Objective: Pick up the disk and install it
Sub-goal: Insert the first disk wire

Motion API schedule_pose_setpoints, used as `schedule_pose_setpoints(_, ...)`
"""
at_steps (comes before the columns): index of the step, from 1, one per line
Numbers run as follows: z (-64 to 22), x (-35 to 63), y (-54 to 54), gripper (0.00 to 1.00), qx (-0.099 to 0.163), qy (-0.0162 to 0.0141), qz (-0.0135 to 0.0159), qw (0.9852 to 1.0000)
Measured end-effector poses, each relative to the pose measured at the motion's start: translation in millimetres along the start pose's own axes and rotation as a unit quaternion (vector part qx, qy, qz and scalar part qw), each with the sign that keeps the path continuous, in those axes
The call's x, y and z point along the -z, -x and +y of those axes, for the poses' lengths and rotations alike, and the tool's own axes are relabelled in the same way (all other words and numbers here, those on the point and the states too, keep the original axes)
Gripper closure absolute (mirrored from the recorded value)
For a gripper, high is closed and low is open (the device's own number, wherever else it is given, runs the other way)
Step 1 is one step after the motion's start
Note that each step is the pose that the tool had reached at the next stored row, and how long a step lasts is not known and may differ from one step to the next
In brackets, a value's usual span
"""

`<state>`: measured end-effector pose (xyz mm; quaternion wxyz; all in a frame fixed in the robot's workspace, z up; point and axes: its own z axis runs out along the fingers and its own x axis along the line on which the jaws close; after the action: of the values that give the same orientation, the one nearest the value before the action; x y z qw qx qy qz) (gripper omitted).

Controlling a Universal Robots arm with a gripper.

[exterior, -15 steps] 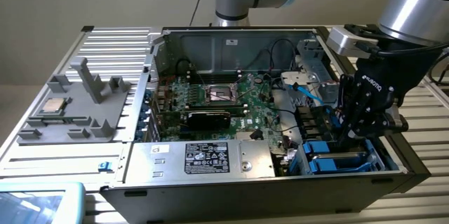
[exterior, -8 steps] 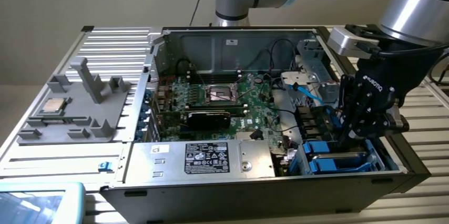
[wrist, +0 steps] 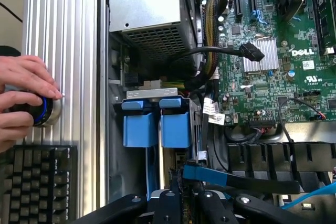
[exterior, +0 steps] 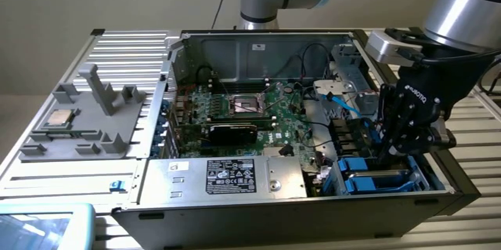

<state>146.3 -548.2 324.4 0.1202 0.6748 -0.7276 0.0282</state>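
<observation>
Disk: the flat silver-grey metal hard drive with blue plastic rails (exterior: 379, 184) appears to sit in the drive bay at the near corner of the case, on the exterior view's right. In the wrist view its blue end tabs (wrist: 140, 127) stand side by side at the bay mouth.
Gripper: the black gripper (exterior: 389, 155) reaches down into that bay, directly over the disk. In the wrist view its black linkages (wrist: 181, 203) lie close to the blue tabs. It is nearly shut, but I cannot tell whether it grips the disk.
Bay surroundings: a bright blue flat cable (wrist: 236, 179) crosses just beside the gripper.
Case: the open black tower computer case (exterior: 297, 218) lies on its side, with the green motherboard (exterior: 259, 115) exposed. The large silver box with a black label (exterior: 234, 176) is near the bay.
Outside the case: a grey plastic tray (exterior: 86, 127) holds a small square silver chip (exterior: 58, 118), well apart from the bay. A person's hand (wrist: 23, 98) rests on a black-and-blue knob beside a black keyboard (wrist: 37, 182).
Progress: judged late; the pick-up looks done and the disk is at its slot.
Left: whether it is fully seated is unclear, and the gripper is not clear of the bay.
</observation>
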Motion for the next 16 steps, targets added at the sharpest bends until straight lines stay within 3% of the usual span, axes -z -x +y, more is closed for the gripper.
schedule_pose_setpoints(16,0.9,-0.5,-0.2,0.83,-0.002,-0.0009,-0.0005,1.0)
